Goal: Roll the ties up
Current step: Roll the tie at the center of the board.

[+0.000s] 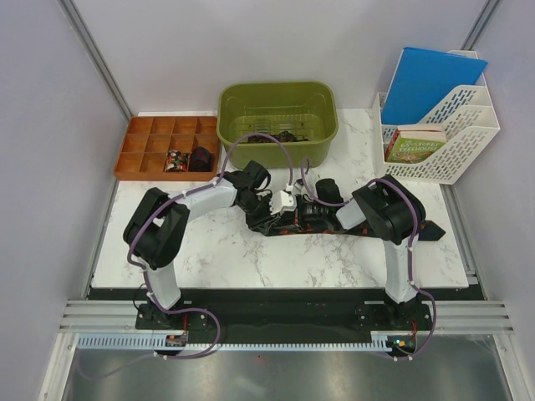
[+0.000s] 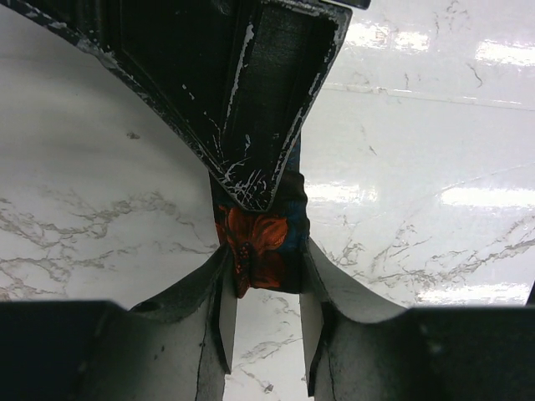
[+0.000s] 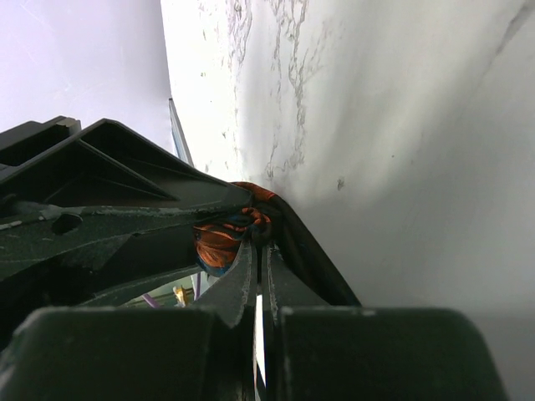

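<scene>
One of the ties (image 1: pixel 276 229), black with orange-red blotches, lies across the middle of the marble table, and its tail reaches right past the right arm. In the left wrist view its folded end (image 2: pixel 257 242) shows an orange flower between my left gripper's (image 2: pixel 265 255) two fingers, which press on both its sides. The right gripper's (image 2: pixel 263 100) scratched black body comes down onto the same end from above. Seen from the right wrist, my right gripper (image 3: pixel 259 242) is shut on bunched tie fabric (image 3: pixel 219 242) at its tips. Both grippers meet at the table's centre (image 1: pixel 286 209).
A green bin (image 1: pixel 322 96) holding more dark ties stands at the back centre. Left of it, an orange compartment tray (image 1: pixel 138 142) holds two small rolled ties (image 1: pixel 187 159). A white file rack (image 1: pixel 468 117) with a blue folder and a book stands at the back right.
</scene>
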{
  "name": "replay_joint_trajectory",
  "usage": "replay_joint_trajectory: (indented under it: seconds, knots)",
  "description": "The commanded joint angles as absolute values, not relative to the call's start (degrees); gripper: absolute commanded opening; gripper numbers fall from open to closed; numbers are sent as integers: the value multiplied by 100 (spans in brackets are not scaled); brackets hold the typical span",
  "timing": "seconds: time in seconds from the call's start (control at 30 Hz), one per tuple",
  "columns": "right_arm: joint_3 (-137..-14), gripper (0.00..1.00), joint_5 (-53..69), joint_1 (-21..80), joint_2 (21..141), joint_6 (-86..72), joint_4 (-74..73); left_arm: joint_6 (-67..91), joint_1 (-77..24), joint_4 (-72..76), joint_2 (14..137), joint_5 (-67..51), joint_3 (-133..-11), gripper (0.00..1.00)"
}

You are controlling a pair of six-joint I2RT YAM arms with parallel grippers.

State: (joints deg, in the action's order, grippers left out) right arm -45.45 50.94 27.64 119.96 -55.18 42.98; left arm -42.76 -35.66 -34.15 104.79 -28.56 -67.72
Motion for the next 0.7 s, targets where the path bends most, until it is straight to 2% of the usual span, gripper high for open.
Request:
replay_joint_trajectory:
  seconds: [0.0, 0.13, 0.27, 0.33, 0.5, 0.63, 0.67]
  knots:
    - [-4377, 2, 4491, 2874, 12287, -5238, 3964, -4122, -3902, -2839, 10722, -3015, -7005, 37]
    - [-4525, 8, 4614, 2848, 12217, -5151, 3701, -4253, -3902, -2962, 10775, -2778, -6935, 29]
    - [-4640, 17, 4658, 2760, 12006, -5054, 3349, -4535, -3859, -3260, 10723, -2532, -6733, 16]
    - [-4719, 22, 4684, 2681, 11849, -5036, 3095, -4649, -3823, -3340, 10705, -2479, -6628, 14]
    - [-4913, 34, 4851, 2575, 11435, -4616, 2314, -4895, -3691, -3656, 10749, -2373, -6601, 12]
    - [-5193, 50, 4922, 2496, 11075, -4080, 1531, -5097, -3630, -3884, 10688, -2285, -6635, 11]
    - [-5238, 51, 4957, 2487, 11039, -3974, 1277, -5141, -3595, -3928, 10679, -2285, -6636, 11]
